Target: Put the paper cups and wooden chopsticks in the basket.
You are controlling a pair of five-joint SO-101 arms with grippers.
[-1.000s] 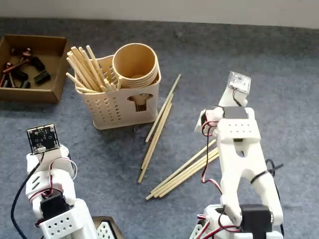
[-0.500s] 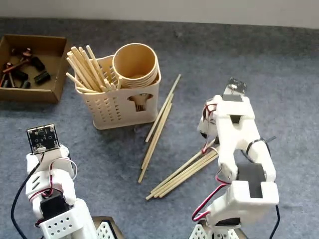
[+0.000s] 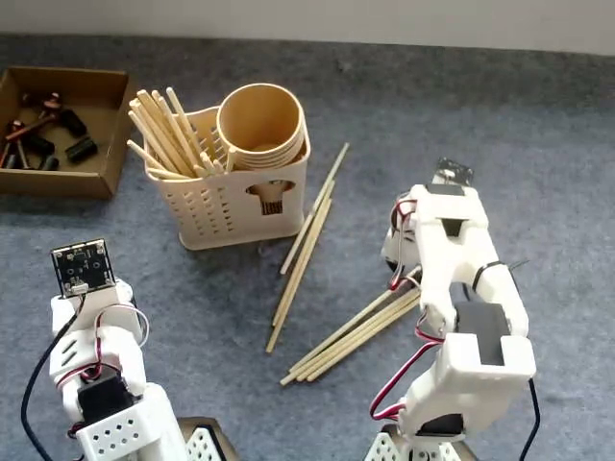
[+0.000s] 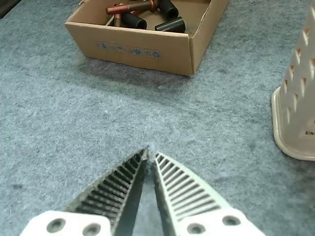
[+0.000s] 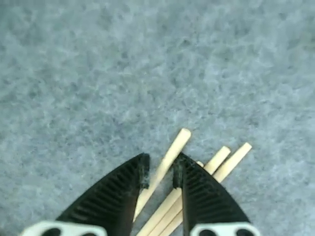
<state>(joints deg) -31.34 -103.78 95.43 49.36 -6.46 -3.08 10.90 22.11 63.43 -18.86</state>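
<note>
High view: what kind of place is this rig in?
Likely a robotics test bench, not a kitchen: grey carpeted tabletop, two white desktop arms, a cardboard box of dark metal parts.

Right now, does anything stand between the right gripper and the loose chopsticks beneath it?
Nothing visible does. The right gripper sits at the chopsticks, a finger on each side of one stick's end.

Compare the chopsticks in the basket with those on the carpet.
The basket chopsticks stand tilted, ends fanning above the basket; the loose chopsticks lie flat on the carpet. The basket ones form one bunch beside the paper cups; the loose ones lie in two groups. Both are plain light wood.
</note>
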